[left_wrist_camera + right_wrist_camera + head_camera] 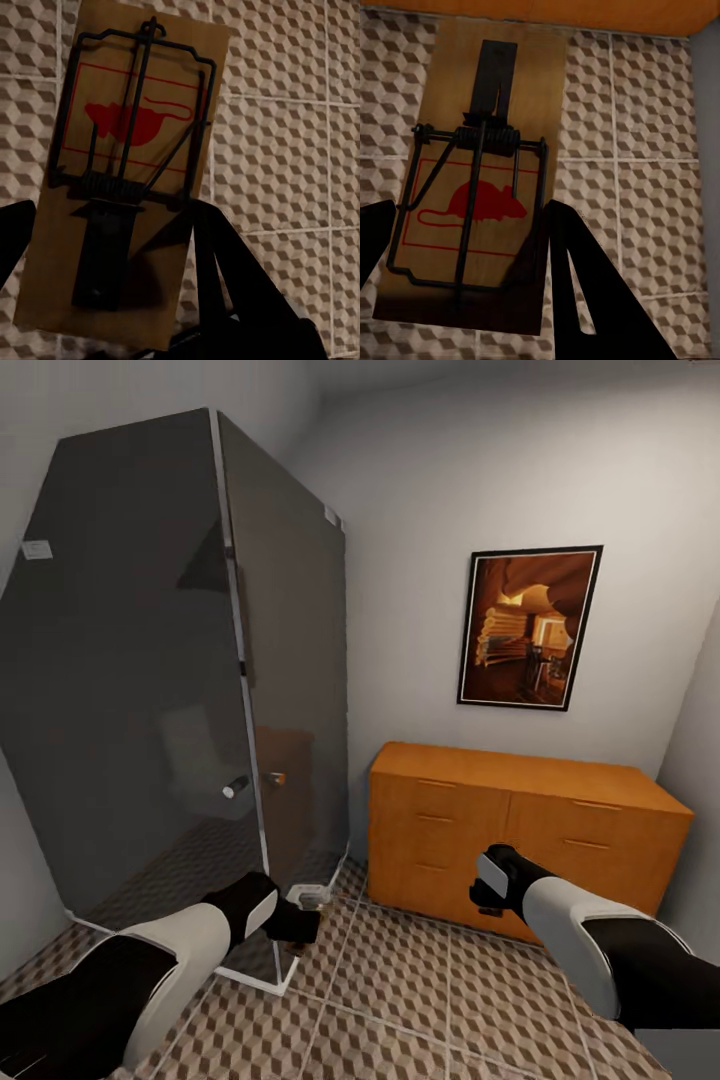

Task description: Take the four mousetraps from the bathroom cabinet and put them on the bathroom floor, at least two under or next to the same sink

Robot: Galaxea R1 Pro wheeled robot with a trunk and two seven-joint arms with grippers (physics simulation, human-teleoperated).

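A brown wooden mousetrap (142, 120) with a red mouse print and a dark spring bar sits between the black fingers (225, 277) of my left gripper (112, 247), which is shut on it above the cube-patterned bathroom floor (285, 150). My right gripper (469, 247) is shut on another mousetrap (480, 202), close to the foot of the orange-brown cabinet (547, 11). In the head view my left gripper (300, 920) hangs by the shower's corner and my right gripper (487, 900) hangs in front of the cabinet (520, 830), whose drawers look closed. The bathroom sink is out of view.
A tall dark glass shower enclosure (170, 690) takes up the left side, its white base edge (250, 975) near my left arm. A framed picture (528, 626) hangs over the cabinet. Patterned floor tiles (420, 1000) stretch between both arms.
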